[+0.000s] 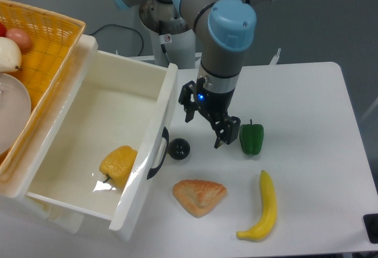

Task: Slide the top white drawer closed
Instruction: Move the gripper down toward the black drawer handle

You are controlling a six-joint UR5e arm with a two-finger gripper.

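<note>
Nearest the lens we see the top white drawer (94, 152) pulled far out over the table (319, 92), its front panel angled toward us and its black curved handle (158, 153) facing the loose items on the tabletop. Inside it lies one yellow bell pepper (118, 165) on the glossy floor, toward the front wall; the rest of the box shows bare. Behind and above the drawer, at the upper left, sits a yellow woven basket (50, 45) holding a pale onion-like item (9, 54), something reddish beside it, and what looks like a white plate (12, 113).

Our gripper (204, 122) hangs just to the right of the drawer front, fingers spread apart and holding nothing, pointing down toward the table. We judge it is clear of the front panel, so the closing has not yet begun.

Just beside the handle rests a small black ball (179, 149), which we think could get in the way of a low push. A croissant (199, 196), a banana (263, 206) and a green bell pepper (251, 138) lie further right, apart from the drawer.
</note>
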